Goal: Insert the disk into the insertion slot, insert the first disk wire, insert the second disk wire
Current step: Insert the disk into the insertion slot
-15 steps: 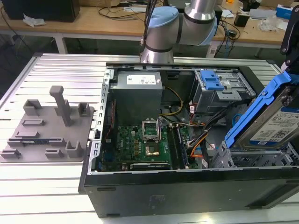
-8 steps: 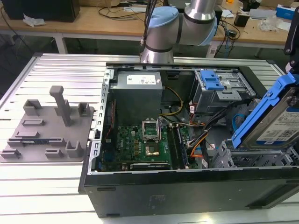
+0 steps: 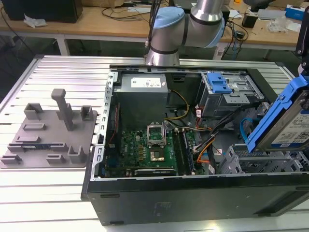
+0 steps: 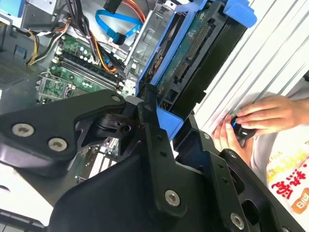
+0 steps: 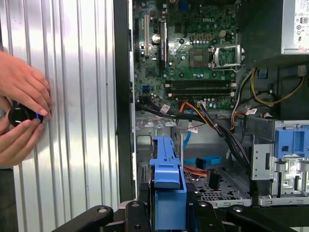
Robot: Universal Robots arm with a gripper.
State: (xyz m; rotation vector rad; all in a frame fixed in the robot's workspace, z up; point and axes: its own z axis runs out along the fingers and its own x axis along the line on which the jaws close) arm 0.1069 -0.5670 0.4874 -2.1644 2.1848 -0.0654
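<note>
Disk [image 3: 289, 126] in its blue caddy hangs in the air, steeply tilted, above the insertion slot [image 3: 244, 164] at the exterior view's right; it is not in the bay. Gripper [image 5: 166, 212] pinches the caddy's edge, one black finger on each side, as both wrist views show. Slot's perforated metal floor lies open beyond the caddy in the first wrist view. Blue cable [image 5: 203, 162] lies near the slot. Motherboard [image 3: 145, 145] exposed. A person's hands [image 5: 21, 116] hold a small black knob over the ribbed table [image 5: 77, 121], apart from the case.
</note>
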